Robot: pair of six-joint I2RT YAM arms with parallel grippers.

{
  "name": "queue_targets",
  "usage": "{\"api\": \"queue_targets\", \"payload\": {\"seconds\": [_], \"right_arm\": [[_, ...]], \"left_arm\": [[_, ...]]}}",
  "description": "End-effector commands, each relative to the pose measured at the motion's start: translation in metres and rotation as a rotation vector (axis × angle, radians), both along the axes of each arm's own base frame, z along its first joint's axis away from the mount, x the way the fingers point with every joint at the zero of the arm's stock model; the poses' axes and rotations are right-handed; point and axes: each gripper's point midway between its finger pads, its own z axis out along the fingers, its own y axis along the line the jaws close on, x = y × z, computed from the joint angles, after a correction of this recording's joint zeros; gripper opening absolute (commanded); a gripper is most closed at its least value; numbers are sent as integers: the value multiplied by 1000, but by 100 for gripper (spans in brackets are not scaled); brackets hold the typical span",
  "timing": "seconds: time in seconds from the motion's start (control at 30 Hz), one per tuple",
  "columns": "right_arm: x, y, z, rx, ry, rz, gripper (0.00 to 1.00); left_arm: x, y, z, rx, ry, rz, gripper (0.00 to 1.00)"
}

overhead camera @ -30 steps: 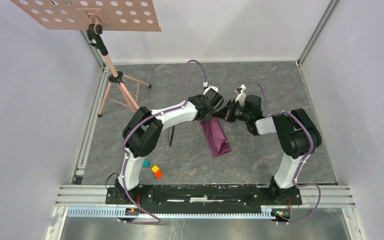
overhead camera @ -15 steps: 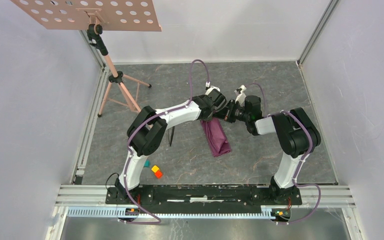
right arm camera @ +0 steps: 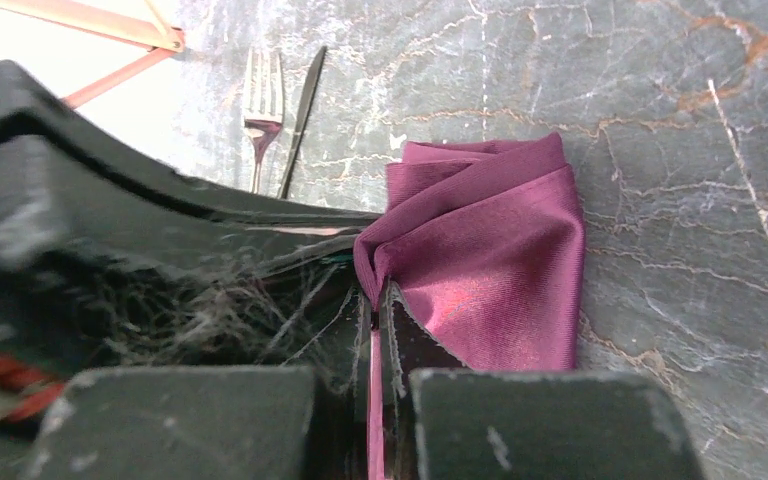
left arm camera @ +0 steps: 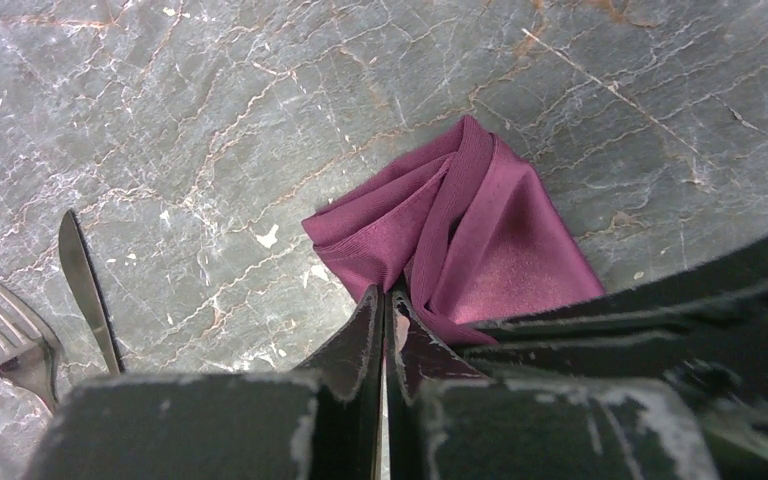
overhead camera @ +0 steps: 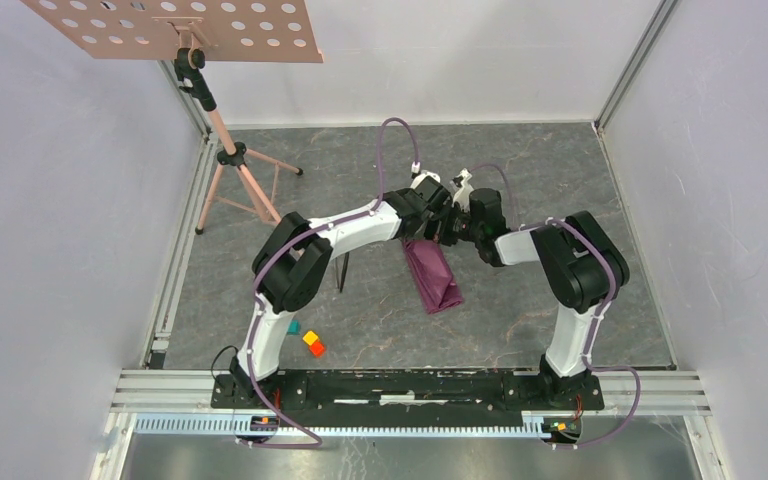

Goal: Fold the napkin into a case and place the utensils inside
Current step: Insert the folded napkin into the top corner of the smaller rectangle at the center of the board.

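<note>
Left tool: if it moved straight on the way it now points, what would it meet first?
The napkin it pinches, bunched just ahead of the left tool. Right behind the cloth probably comes the marbled table, though depth is unclear here.

The napkin [left arm camera: 480, 230] is finely ribbed plum cloth with a soft sheen. Under it the table [left arm camera: 260, 90] looks like grey veined stone, matt and chipped. The knife [left arm camera: 85, 285] is smooth, dark and faintly glossy; the fork [right arm camera: 258, 100] has shiny silvery tines. The fingers [left arm camera: 355, 345] of the left gripper [left arm camera: 387, 300] are matt black, scuffed pale at the edges.
</note>
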Motion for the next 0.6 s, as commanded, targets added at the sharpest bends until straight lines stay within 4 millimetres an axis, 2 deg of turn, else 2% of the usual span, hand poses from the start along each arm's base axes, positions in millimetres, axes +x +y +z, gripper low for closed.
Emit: {"api": "queue_targets", "payload": {"seconds": [0.0,0.13,0.37,0.5,0.57], "right_arm": [[7,3,-9,-46,-6,-18,0],[7,2,-19,-55,12,-23,0],[17,7,-21,-41,5,-28,0],[21,22,-22,3,15,-21,0],[25,30,-14,51,-2,-14,0]], "left_arm": [[7,-12,42,-106,-75,-18,2],[6,-13,44,-158,-69,-21,2],[3,-15,40,-205,-42,-30,2],[2,-16,39,-215,-37,-33,2],[1,-17,38,-220,-31,-37,2]]}}
